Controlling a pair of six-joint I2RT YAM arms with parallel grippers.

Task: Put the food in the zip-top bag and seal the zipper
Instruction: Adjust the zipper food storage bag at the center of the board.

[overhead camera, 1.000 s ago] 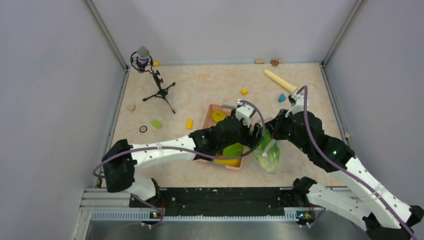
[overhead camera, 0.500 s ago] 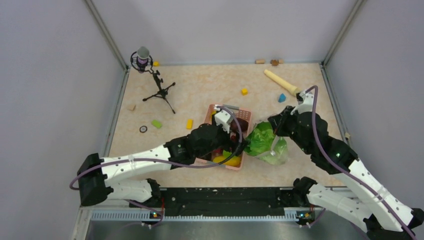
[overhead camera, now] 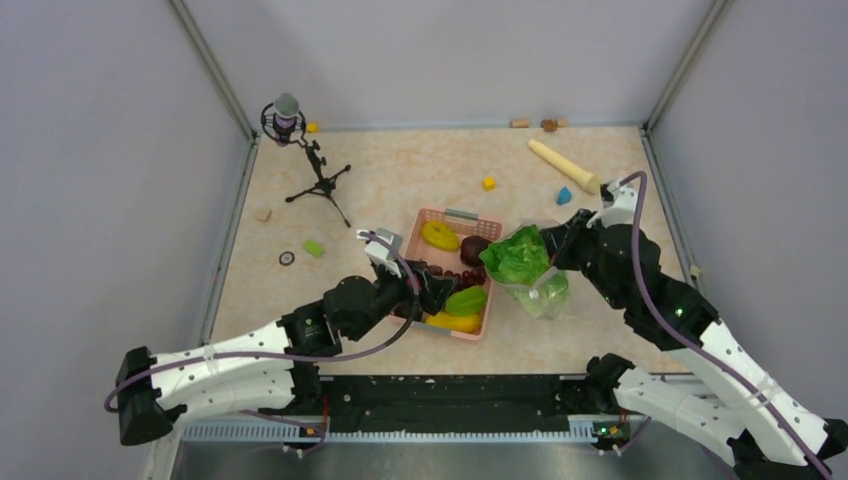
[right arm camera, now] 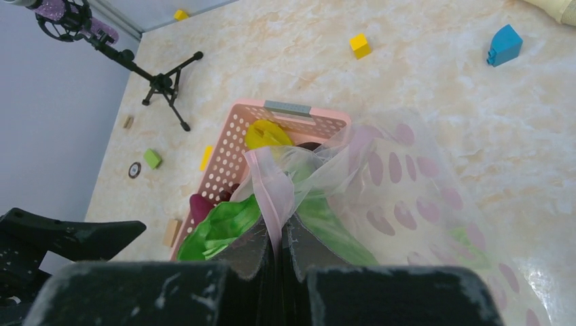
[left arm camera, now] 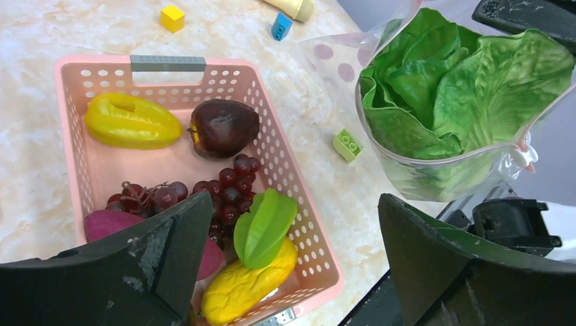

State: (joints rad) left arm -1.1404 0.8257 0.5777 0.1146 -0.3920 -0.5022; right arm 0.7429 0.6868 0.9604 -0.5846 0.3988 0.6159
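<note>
While the right jaws pinch the zip-top bag (right arm camera: 407, 204) by its rim, lettuce (left arm camera: 462, 88) inside, the left jaws hang wide open, empty — the green pod (left arm camera: 265, 227) lies just ahead of them in the basket (left arm camera: 231, 68).

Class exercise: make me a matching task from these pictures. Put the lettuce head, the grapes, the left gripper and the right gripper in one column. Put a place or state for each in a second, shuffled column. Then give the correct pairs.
Column 1
1. lettuce head
2. grapes
3. left gripper
4. right gripper

Column 2
A. fingers shut on the edge of the zip-top bag
B. lying in the pink basket
C. sitting in the zip-top bag
D. fingers wide open, holding nothing

Pairs: 1-C, 2-B, 3-D, 4-A
</note>
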